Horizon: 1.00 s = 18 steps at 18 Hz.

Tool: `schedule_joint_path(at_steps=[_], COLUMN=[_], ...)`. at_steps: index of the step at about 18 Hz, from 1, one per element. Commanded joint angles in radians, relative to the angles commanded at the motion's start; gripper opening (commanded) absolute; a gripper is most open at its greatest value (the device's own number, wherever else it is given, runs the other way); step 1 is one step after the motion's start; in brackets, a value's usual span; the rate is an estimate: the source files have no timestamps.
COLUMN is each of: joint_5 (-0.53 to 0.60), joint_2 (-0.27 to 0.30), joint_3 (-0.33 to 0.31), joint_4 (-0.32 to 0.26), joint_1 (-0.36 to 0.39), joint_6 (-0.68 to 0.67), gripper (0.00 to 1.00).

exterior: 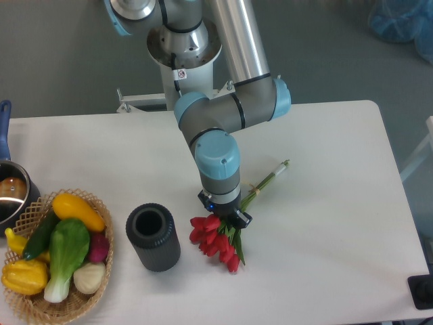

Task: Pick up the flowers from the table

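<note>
The flowers (pixel 218 244), a bunch of red tulip buds with green leaves, lie on the white table (pixel 325 223) just right of centre. Their thin green stems (pixel 269 179) run up and to the right. My gripper (pixel 225 217) points straight down over the bunch where the leaves meet the stems. Its black jaws sit close around the stems and look shut on them. The blue wrist above hides most of the fingers.
A black cylindrical vase (pixel 153 237) stands upright just left of the buds. A wicker basket (pixel 34 308) of yellow, green and purple produce sits at the front left. A metal pot (pixel 10 196) is at the left edge.
</note>
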Motion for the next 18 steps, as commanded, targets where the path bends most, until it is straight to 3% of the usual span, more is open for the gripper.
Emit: schedule_joint_path(at_steps=[3,6,8,18], joint_5=[0.0,0.0,-0.005,0.0], joint_2=[0.014,0.022,0.02,0.025], joint_3=[0.04,0.15,0.196,0.233], joint_4=[-0.027,-0.174,-0.242,-0.275], joint_1=[0.02,0.04,0.051,0.046], joint_6=[-0.005,-0.021,-0.047,-0.008], gripper=[0.0,0.0,0.0,0.0])
